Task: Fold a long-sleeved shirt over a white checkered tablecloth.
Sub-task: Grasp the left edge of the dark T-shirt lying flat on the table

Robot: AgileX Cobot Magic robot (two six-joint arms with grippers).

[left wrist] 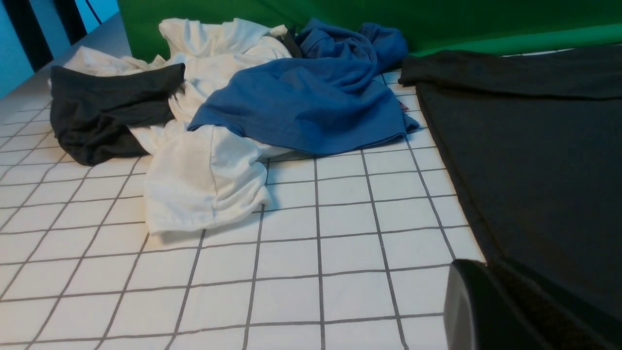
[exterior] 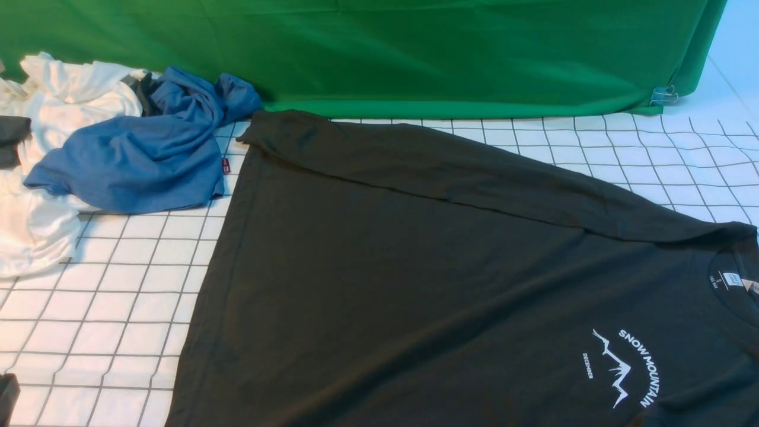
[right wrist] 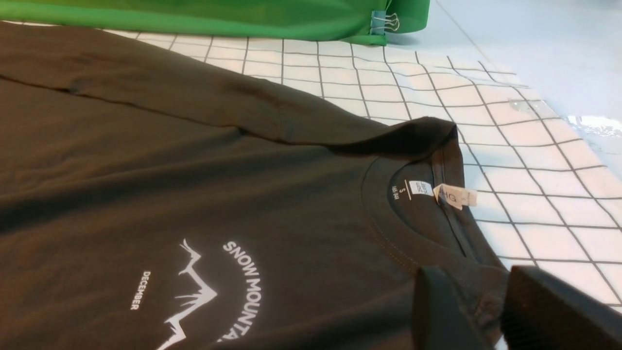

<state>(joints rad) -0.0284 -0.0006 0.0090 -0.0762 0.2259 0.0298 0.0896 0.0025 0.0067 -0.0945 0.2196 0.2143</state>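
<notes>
The long-sleeved shirt [exterior: 415, 267] lies print side up on the white checkered tablecloth [exterior: 107, 296], collar toward the right. Its far sleeve is folded across the body along the back edge. The white mountain print [exterior: 622, 367] and the neck label [right wrist: 454, 194] both show. In the right wrist view my right gripper [right wrist: 474, 279] is part open in front of the shirt [right wrist: 146, 170] fabric at the shoulder beside the collar. My left gripper [left wrist: 478, 265] is shut and holds nothing. It is well above the tablecloth [left wrist: 316, 267], left of the shirt's hem side [left wrist: 534, 146], and shows as a dark corner [exterior: 6, 394] in the front view.
A blue garment [exterior: 136, 154] lies on a white garment [exterior: 47, 118] at the back left, with a dark piece [left wrist: 107, 107] beside them. The green backdrop cloth [exterior: 415, 53] hangs along the back, clipped [exterior: 664, 95] at its right end. The tablecloth's right edge [right wrist: 559, 112] meets pale bare tabletop.
</notes>
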